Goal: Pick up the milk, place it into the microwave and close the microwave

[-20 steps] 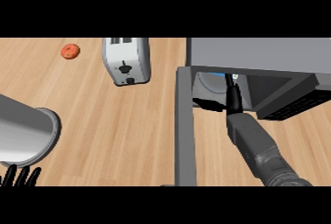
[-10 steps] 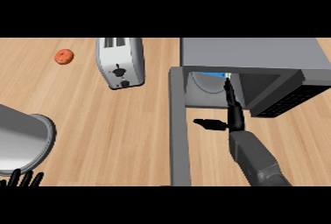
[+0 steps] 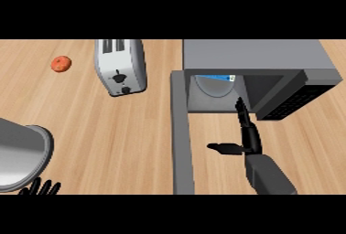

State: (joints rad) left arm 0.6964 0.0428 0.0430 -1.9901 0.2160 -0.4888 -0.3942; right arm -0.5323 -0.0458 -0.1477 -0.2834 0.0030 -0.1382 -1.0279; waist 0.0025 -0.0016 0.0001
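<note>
The right hand (image 3: 251, 139) stretches flat toward the open microwave (image 3: 256, 55), fingers straight and together, thumb splayed, holding nothing; the milk (image 3: 220, 78) sits inside, and the left hand (image 3: 40, 188) rests open bottom-left.

A light wooden tabletop (image 3: 101, 132) with a plain grain fills the view. Toward its far edge, left of centre, a silver two-slot toaster (image 3: 120, 66) lies on it, its black lever end pointing nearer. A small round orange-red fruit (image 3: 62, 64) sits just left of the toaster, apart from it. At the far right stands a grey box-shaped microwave (image 3: 256, 55), its long grey door (image 3: 181, 132) swung open and stretching toward the near edge. A large grey metal pot (image 3: 20, 155) rests at the near left, cut off by the view's edge.
</note>
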